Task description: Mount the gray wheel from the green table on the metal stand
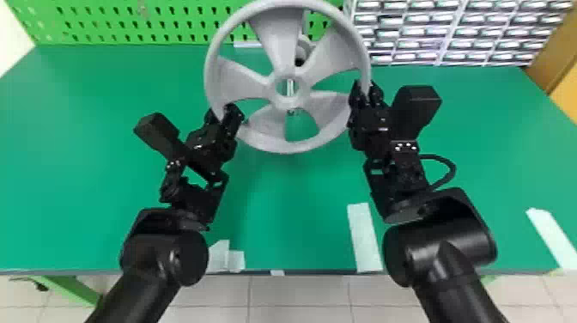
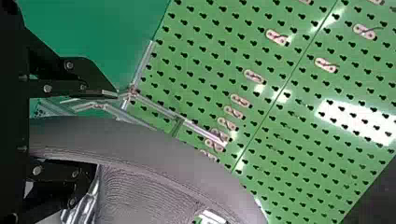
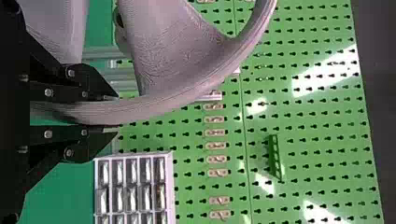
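Observation:
The gray wheel (image 1: 281,144) is held up over the green table (image 1: 296,184), its spoked face toward the head camera. My left gripper (image 1: 223,112) is around its left rim; in the left wrist view the left gripper (image 2: 106,133) stands open, with the wheel's rim (image 2: 154,147) between its fingers and a gap on one side. At the right rim is my right gripper (image 1: 367,90); in the right wrist view the right gripper (image 3: 116,113) is shut on the wheel's rim (image 3: 173,100). Behind the wheel, the metal stand (image 1: 247,44) is partly hidden; its bars (image 2: 201,130) show in the left wrist view.
A green pegboard (image 1: 129,23) rises along the table's back edge. At the back right stands a rack of small drawers (image 1: 450,32). White tape strips (image 1: 364,238) lie near the table's front edge. A gray cylindrical part (image 1: 303,49) sits behind the wheel.

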Controlling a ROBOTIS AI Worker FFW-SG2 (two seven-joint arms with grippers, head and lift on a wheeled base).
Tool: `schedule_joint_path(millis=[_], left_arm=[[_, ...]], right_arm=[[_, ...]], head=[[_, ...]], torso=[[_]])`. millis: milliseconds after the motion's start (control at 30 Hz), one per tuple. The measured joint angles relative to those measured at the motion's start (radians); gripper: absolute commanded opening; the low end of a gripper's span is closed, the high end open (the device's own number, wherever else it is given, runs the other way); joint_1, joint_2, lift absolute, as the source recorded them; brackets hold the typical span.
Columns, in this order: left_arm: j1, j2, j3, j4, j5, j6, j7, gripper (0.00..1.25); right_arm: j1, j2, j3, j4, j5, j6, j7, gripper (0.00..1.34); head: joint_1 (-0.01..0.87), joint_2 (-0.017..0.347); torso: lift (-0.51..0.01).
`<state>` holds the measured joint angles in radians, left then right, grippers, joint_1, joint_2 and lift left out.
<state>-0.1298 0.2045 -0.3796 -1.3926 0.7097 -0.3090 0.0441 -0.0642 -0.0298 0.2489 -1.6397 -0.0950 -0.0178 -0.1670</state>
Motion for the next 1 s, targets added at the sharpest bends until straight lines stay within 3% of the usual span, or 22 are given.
schedule_joint_path(millis=[333, 1000], left_arm=[[-0.037, -0.035, 0.015, 0.046, -0.047, -0.016, -0.015, 0.34], [-0.091, -0.061, 0.009, 0.115, -0.086, -0.045, -0.016, 0.34]], right_arm=[[-0.026, 0.006, -0.008, 0.053, 0.002, -0.048, 0.000, 0.02], [-0.075, 0.011, -0.024, 0.129, 0.008, -0.097, 0.000, 0.02]], head=[[0.867, 0.052], [0.867, 0.052]], torso=[[-0.100], [-0.100]])
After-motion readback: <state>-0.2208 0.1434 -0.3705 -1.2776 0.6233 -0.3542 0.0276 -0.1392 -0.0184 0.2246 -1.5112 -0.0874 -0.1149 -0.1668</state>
